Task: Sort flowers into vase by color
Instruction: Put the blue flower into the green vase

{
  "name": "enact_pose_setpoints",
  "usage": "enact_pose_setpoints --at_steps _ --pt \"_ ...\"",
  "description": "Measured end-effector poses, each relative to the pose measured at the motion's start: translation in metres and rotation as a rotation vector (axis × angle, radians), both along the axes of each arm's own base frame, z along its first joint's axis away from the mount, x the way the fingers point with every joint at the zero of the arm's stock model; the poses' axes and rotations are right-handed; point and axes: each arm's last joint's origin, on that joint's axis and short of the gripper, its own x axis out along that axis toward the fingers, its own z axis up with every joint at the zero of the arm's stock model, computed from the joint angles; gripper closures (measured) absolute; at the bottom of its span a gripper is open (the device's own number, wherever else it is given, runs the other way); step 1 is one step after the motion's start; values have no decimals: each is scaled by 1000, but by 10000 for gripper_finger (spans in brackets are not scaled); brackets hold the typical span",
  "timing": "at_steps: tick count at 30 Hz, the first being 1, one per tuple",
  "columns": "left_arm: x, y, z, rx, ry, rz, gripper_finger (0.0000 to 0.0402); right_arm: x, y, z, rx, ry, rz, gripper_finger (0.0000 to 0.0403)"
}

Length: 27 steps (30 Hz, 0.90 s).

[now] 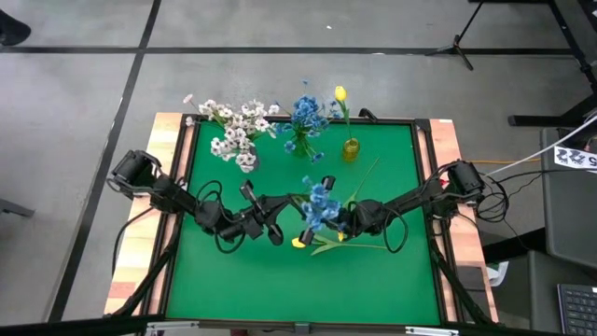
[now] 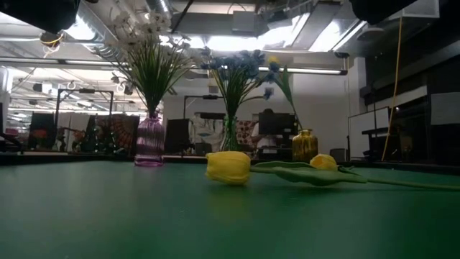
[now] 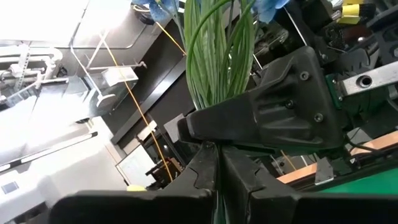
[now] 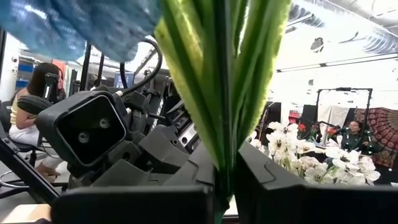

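A blue flower sprig (image 1: 322, 207) with a bundle of thin green stems is held up over the middle of the green mat (image 1: 233, 280). My left gripper (image 1: 287, 226) comes at it from the table's left and my right gripper (image 1: 343, 222) from the right; both are shut on its stems. At the far edge stand a purple vase with white flowers (image 1: 235, 142), a vase with blue flowers (image 1: 303, 119) and an amber vase with one yellow flower (image 1: 349, 147). Two yellow flowers (image 2: 228, 167) (image 2: 323, 162) lie on their sides on the mat under the grippers. My left gripper (image 3: 219, 168) pinches the lower part of the sprig's green stems (image 3: 219, 202) between its two fingers, slanting up from the table's left. The stems rise past the fingers with the blue blooms (image 3: 163, 7) on top, clear of the mat. My right gripper (image 4: 225, 186) pinches the same stem bundle (image 4: 224, 143) between its two fingers, slanting up from the table's right. In the left wrist view its black finger (image 3: 267, 118) lies across the stems just above my left fingers. The blooms (image 4: 74, 25) stand above the hold.
The three vases stand in a row along the mat's far edge. The yellow flowers' long stems and leaves (image 1: 359, 245) spread over the mat toward the right. A raised black border (image 1: 140, 252) frames the mat. People sit in the room beyond the table (image 4: 31, 106).
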Motion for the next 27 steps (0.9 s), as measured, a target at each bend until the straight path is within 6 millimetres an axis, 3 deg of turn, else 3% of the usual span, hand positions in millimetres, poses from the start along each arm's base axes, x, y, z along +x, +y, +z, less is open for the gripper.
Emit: enact_pose_setpoints --at_steps 7,17,27 --pt "-2 -6 -2 7 34 8 343 0 0 0 -13 8 -6 383" --pt "-12 -17 -8 -5 197 258 235 -1 -3 0 -16 29 -109 385" --pt "-40 -61 -9 44 267 183 206 1 -6 -11 -73 194 -291 385"
